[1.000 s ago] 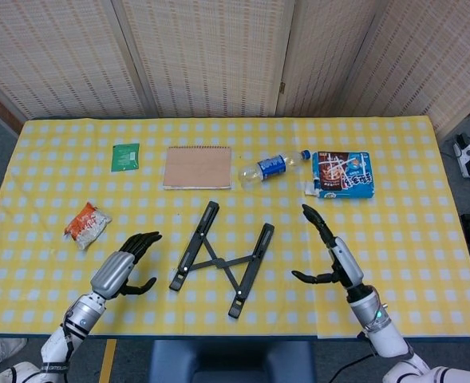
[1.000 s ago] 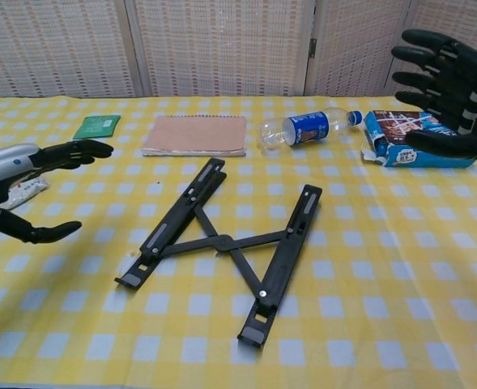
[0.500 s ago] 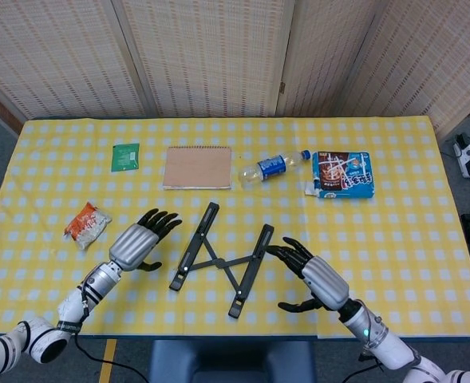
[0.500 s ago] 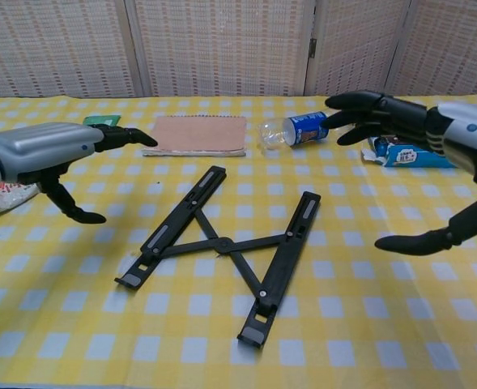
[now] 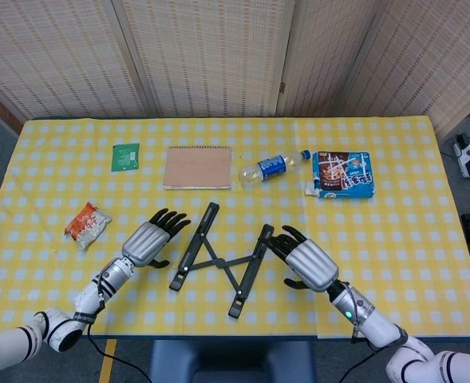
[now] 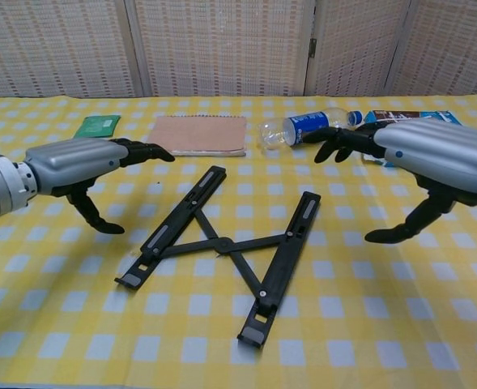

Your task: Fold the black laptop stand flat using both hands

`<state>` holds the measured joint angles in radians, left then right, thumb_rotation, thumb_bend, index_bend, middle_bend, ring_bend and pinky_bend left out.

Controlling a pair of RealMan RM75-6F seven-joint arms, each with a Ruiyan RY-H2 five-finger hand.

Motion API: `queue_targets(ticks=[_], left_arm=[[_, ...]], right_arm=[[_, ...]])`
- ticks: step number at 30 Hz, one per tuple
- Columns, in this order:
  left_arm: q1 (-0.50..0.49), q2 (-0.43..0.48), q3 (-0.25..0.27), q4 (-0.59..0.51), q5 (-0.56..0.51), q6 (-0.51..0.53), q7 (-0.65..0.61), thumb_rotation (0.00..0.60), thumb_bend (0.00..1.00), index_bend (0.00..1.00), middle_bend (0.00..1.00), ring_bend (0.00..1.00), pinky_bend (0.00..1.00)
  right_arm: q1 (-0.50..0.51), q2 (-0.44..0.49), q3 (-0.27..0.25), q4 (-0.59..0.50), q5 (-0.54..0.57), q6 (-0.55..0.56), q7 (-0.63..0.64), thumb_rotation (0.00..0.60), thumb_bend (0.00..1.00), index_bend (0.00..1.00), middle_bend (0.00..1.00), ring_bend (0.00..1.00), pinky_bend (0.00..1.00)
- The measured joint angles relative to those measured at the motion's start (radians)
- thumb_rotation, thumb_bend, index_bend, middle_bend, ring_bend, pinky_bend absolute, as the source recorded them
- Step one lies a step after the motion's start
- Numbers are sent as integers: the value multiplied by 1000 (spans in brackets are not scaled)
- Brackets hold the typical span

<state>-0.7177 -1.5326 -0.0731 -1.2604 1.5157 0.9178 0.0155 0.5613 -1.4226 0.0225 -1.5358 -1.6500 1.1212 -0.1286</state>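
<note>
The black laptop stand (image 5: 221,258) (image 6: 222,245) lies spread open on the yellow checked cloth, its two long bars splayed apart and joined by crossed links. My left hand (image 5: 150,239) (image 6: 80,166) hovers just left of the left bar, palm down, fingers apart, holding nothing. My right hand (image 5: 305,259) (image 6: 420,160) hovers just right of the right bar, fingers spread toward it, thumb hanging low, also empty. Neither hand touches the stand.
Behind the stand lie a brown notebook (image 5: 197,167), a plastic bottle (image 5: 273,167) on its side and a blue snack box (image 5: 344,175). A green packet (image 5: 125,156) and an orange snack bag (image 5: 86,223) sit on the left. The table's front edge (image 5: 219,335) is close.
Both hands have turned palm down and moved inward to either side of the stand. The stand has not moved.
</note>
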Motion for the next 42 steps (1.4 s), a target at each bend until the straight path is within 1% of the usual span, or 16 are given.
queue_targets(ticks=[1, 3, 4, 8, 13, 17, 20, 23, 33, 42], left_arm=[[1, -1, 1, 2, -1, 1, -3, 600, 210, 9, 57, 0, 0], [2, -3, 5, 7, -2, 3, -6, 600, 210, 5, 54, 0, 0], [3, -3, 8, 8, -4, 4, -6, 600, 210, 3, 52, 0, 0], [19, 7, 17, 1, -12, 19, -23, 600, 206, 0, 44, 0, 0], [34, 24, 29, -8, -18, 35, -41, 600, 197, 0, 38, 0, 0], [38, 34, 34, -16, -30, 29, -45, 600, 183, 0, 29, 0, 0], [40, 38, 35, -21, -37, 27, -44, 600, 180, 0, 26, 0, 0], [42, 41, 35, -25, -39, 31, -46, 600, 180, 0, 25, 0, 0], [42, 48, 42, -24, -37, 31, -57, 600, 179, 0, 24, 0, 0], [45, 58, 51, -27, -39, 27, -58, 600, 180, 0, 23, 0, 0]], right_arm=[[6, -11, 11, 16, 6, -5, -11, 600, 208, 313, 485, 509, 448], [19, -38, 26, 53, 9, -8, -30, 600, 208, 398, 580, 588, 540], [24, -50, 30, 71, 6, -8, -37, 600, 208, 430, 612, 611, 570], [55, -121, 47, 194, 0, -16, -87, 600, 208, 445, 635, 628, 591], [79, -202, 60, 336, 11, -28, -100, 600, 208, 455, 678, 662, 647], [93, -272, 61, 438, 17, -29, -103, 600, 208, 457, 694, 676, 662], [103, -318, 60, 493, 20, -28, -99, 600, 208, 458, 697, 681, 667], [112, -350, 60, 535, 25, -29, -94, 600, 207, 457, 698, 682, 668], [140, -416, 50, 633, 30, -43, -77, 600, 208, 458, 698, 679, 668], [195, -507, 62, 745, 32, -58, -71, 600, 208, 457, 698, 680, 668]])
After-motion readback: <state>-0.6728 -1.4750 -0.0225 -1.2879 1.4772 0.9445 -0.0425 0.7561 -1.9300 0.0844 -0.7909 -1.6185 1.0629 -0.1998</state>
